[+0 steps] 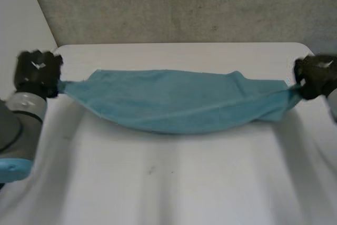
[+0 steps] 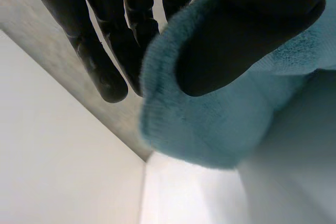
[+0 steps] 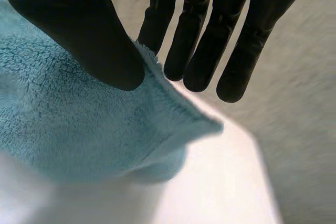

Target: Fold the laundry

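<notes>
So I've got the blue towel (image 1: 174,101) strung out between both hands over the white worktop (image 1: 174,188), middle sagging down. My left hand (image 1: 37,72) is out at the worktop's left edge, pinching one end: thumb (image 2: 252,30) pressed onto the cloth, fingers (image 2: 100,61) pretty much straight behind it. My right hand (image 1: 315,76) is at the opposite edge doing the same thing, thumb (image 3: 89,35) clamping the towel's hem against straight fingers (image 3: 210,35). Can't tell if the sag touches the worktop.
</notes>
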Controlling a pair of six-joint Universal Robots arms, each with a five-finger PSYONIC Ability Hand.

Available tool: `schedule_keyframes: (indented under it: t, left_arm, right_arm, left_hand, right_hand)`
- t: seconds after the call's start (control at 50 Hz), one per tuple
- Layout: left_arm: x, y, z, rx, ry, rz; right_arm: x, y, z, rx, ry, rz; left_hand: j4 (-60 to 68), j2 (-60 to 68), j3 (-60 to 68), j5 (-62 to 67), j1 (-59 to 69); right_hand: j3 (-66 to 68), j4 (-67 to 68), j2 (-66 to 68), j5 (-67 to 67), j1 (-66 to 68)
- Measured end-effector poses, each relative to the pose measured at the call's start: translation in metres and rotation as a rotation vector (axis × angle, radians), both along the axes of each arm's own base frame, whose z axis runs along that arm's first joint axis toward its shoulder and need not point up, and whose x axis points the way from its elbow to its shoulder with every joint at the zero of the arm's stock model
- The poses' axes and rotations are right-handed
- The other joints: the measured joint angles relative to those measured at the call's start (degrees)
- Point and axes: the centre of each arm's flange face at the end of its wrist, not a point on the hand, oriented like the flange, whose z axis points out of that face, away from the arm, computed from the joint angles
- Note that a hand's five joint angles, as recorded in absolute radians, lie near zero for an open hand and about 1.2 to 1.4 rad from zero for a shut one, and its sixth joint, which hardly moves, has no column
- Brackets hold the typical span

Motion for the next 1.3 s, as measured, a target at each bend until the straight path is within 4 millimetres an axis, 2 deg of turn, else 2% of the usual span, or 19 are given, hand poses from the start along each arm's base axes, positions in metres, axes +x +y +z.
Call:
schedule_keyframes:
  t: [0.04,0.1,0.18,0.26,0.32,0.38,0.42,0.46,0.48,0.5,0.52,0.56,0.62,0.66,0.68,0.74,0.9,1.02,1.3]
  left_arm:
    - [0.004,0.008,0.023,-0.030,0.007,0.007]
    - [0.011,0.021,0.057,-0.082,0.017,0.017]
    - [0.019,0.043,0.101,-0.152,0.028,0.023]
    - [0.021,0.056,0.116,-0.150,0.024,0.012]
    - [0.021,0.060,0.115,-0.120,0.017,0.002]
    - [0.021,0.058,0.104,-0.061,0.008,-0.009]
    - [0.020,0.052,0.085,0.014,-0.002,-0.013]
    - [0.020,0.050,0.080,0.034,-0.005,-0.013]
    - [0.020,0.041,0.057,0.116,-0.016,-0.014]
    - [0.020,0.041,0.057,0.116,-0.016,-0.014]
    - [0.019,0.032,0.038,0.178,-0.024,-0.014]
    - [0.018,0.023,0.020,0.237,-0.032,-0.013]
    - [0.017,0.011,0.000,0.295,-0.043,-0.012]
    - [0.016,-0.003,-0.020,0.346,-0.059,-0.008]
    - [0.016,-0.003,-0.020,0.346,-0.059,-0.008]
    - [0.014,-0.023,-0.039,0.375,-0.092,-0.004]
    - [0.013,-0.051,-0.050,0.342,-0.119,0.019]
    - [0.010,-0.071,-0.055,0.272,-0.119,0.048]
    - [0.008,-0.085,-0.076,0.272,-0.150,0.090]
  right_arm:
    - [-0.007,0.008,0.031,-0.032,0.041,-0.015]
    - [-0.016,0.019,0.060,-0.052,0.101,-0.029]
    - [-0.025,0.044,0.106,-0.088,0.231,-0.038]
    - [-0.026,0.061,0.126,-0.106,0.319,-0.023]
    - [-0.025,0.067,0.129,-0.100,0.360,-0.007]
    - [-0.024,0.067,0.121,-0.072,0.388,0.011]
    - [-0.024,0.059,0.104,-0.016,0.396,0.032]
    - [-0.024,0.057,0.098,0.000,0.397,0.037]
    - [-0.021,0.045,0.073,0.069,0.394,0.066]
    - [-0.021,0.045,0.073,0.069,0.394,0.066]
    - [-0.016,0.035,0.051,0.116,0.388,0.097]
    - [-0.009,0.026,0.031,0.149,0.384,0.126]
    - [-0.001,0.017,0.013,0.162,0.383,0.150]
    - [0.009,0.005,-0.008,0.157,0.384,0.166]
    - [0.009,0.005,-0.008,0.157,0.384,0.166]
    - [0.021,-0.018,-0.033,0.129,0.377,0.164]
    - [0.040,-0.053,-0.061,0.075,0.331,0.149]
    - [0.043,-0.078,-0.078,0.033,0.331,0.096]
    - [0.050,-0.118,-0.099,-0.098,0.340,0.024]
  left_hand:
    - [0.0,0.0,0.0,0.0,0.0]
    - [0.0,0.0,0.0,0.0,0.0]
    - [0.0,0.0,0.0,0.0,0.0]
    - [0.0,0.0,0.0,0.0,0.1]
    - [0.0,0.0,0.0,0.0,0.1]
    - [0.0,0.0,0.0,0.0,0.1]
    - [0.0,0.0,0.0,0.0,0.1]
    - [0.0,0.0,0.0,0.0,0.1]
    - [0.0,0.0,0.0,0.1,0.1]
    - [0.0,0.0,0.0,0.1,0.1]
    - [0.0,0.0,0.0,0.1,0.1]
    - [0.0,0.0,0.0,0.1,0.1]
    - [0.0,0.0,0.0,0.1,0.1]
    - [0.0,0.0,0.0,0.1,0.1]
    - [0.0,0.0,0.0,0.1,0.1]
    - [0.0,0.0,0.0,0.1,0.1]
    - [0.0,0.0,0.0,0.1,0.1]
    - [0.0,0.0,0.0,0.1,0.1]
    - [0.0,0.0,0.0,0.0,0.1]
  right_hand:
    - [0.0,0.0,0.0,0.0,0.0]
    - [0.0,0.0,0.0,0.0,0.0]
    - [0.0,0.0,0.0,0.0,0.0]
    - [0.0,0.0,0.0,0.1,0.0]
    - [0.0,0.0,0.0,0.3,0.0]
    - [0.0,0.0,0.0,0.3,0.0]
    - [0.0,0.1,0.0,0.4,0.0]
    - [0.0,0.1,0.0,0.4,0.0]
    - [0.0,0.2,0.0,0.5,0.0]
    - [0.0,0.2,0.0,0.5,0.0]
    - [0.0,0.2,0.0,0.5,0.0]
    - [0.0,0.2,0.0,0.5,0.0]
    - [0.0,0.2,0.0,0.5,0.0]
    - [0.0,0.2,0.0,0.5,0.0]
    - [0.0,0.2,0.0,0.5,0.0]
    - [0.0,0.2,0.0,0.5,0.0]
    - [0.0,0.2,0.0,0.5,0.0]
    - [0.0,0.2,0.0,0.5,0.0]
    - [0.0,0.2,0.0,0.5,0.0]
